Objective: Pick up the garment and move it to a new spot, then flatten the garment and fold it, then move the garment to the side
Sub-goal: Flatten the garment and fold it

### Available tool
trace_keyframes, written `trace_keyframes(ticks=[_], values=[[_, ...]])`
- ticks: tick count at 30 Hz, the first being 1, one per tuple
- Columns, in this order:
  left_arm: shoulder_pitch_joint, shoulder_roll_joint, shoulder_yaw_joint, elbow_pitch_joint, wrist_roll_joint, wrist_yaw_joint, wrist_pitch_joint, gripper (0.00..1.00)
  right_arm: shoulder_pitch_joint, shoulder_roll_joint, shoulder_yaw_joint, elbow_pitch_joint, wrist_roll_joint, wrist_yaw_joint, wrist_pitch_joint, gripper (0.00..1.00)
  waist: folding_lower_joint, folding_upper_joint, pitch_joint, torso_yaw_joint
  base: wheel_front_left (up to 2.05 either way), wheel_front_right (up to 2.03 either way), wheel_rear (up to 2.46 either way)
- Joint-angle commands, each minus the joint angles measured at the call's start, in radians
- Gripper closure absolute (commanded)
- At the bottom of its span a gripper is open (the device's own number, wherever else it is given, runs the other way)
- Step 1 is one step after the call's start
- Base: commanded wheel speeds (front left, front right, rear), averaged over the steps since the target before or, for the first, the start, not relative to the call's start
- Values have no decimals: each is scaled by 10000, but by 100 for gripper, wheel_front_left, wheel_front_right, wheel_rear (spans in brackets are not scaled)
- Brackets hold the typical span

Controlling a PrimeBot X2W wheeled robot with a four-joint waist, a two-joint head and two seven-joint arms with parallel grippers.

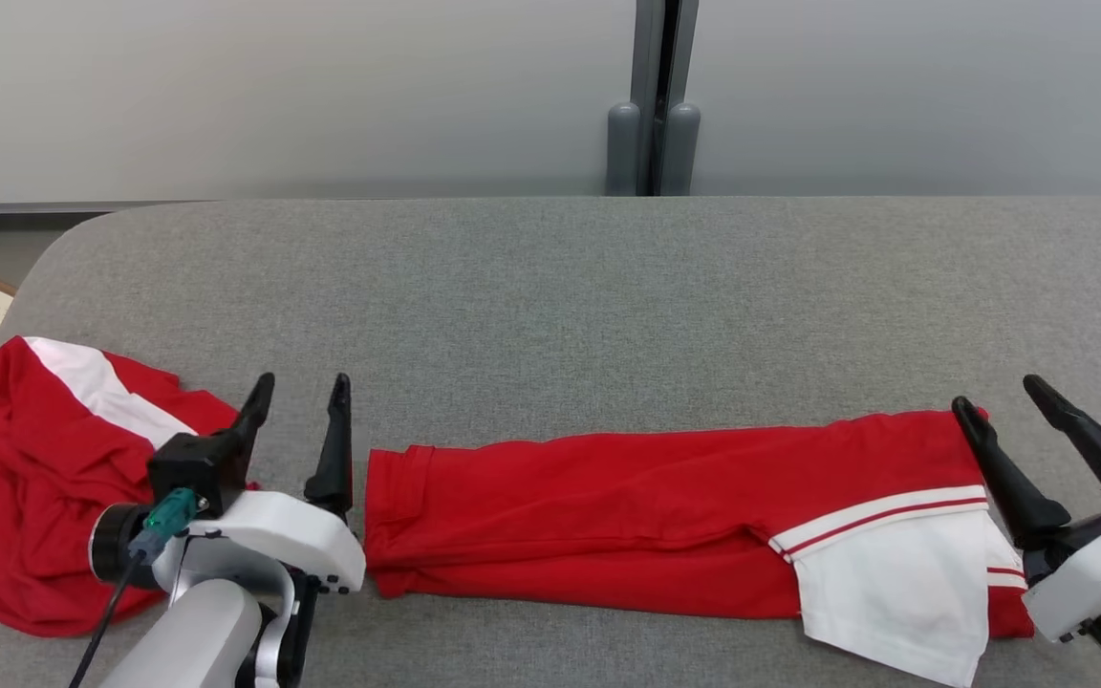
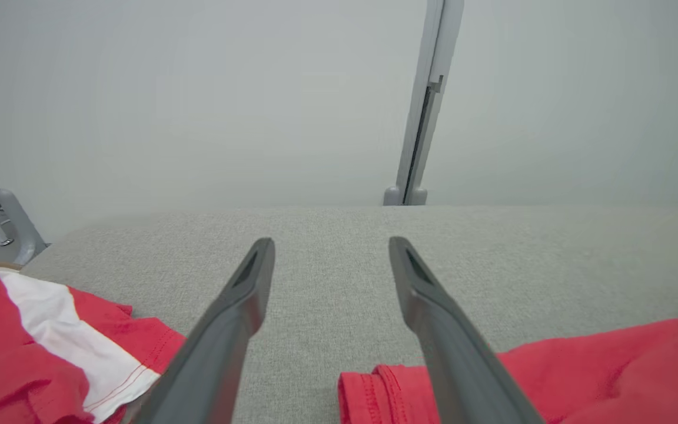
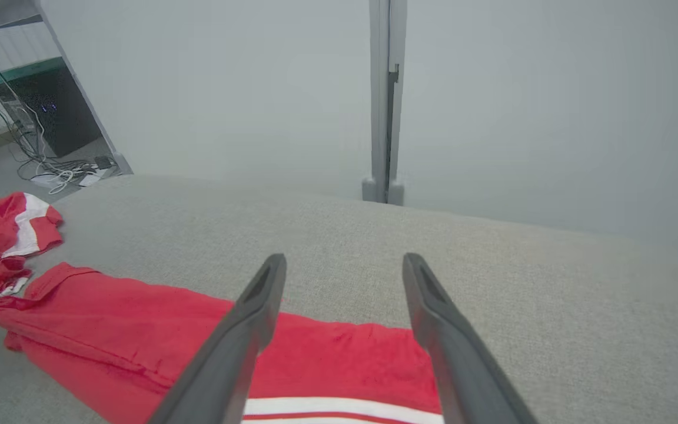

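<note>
Across the near half of the grey woven table [image 1: 550, 287] lies the red knit garment [image 1: 608, 516], a long flat strip. The left gripper [image 1: 304, 377], near-left on the table, and the right gripper [image 1: 995, 390], near-right, gape wide and empty. Left wrist view: its stitched hem [image 2: 368, 388]. Right wrist view: white stripes [image 3: 345, 406]. Folding looks midway; the next move calls for pinching an end and folding crosswise.

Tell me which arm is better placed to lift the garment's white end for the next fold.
Right, probably. The right gripper is open and sits at the white end of the garment, with its fingers over that edge. The left gripper, also open, is at the opposite hem.
</note>
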Motion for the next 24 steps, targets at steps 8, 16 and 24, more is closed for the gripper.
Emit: trace_keyframes(ticks=[8,16,24], values=[[968,-1081,2141,-1342,878,-127,-337,0,-179,1134,-83,1377,-1945,-1,-2888,0,0,-1,22,41,0,0,0],[2163,-2387,3938,-1637,3364,-1030,-344,0,-437,2223,-203,2978,-3005,-1,-4213,0,0,-1,214,-24,0,0,0],[2128,-2850,4587,-1303,4111,-1729,-345,0,-715,2366,-655,3888,-3073,-1,-4140,0,0,-1,426,-26,0,0,0]])
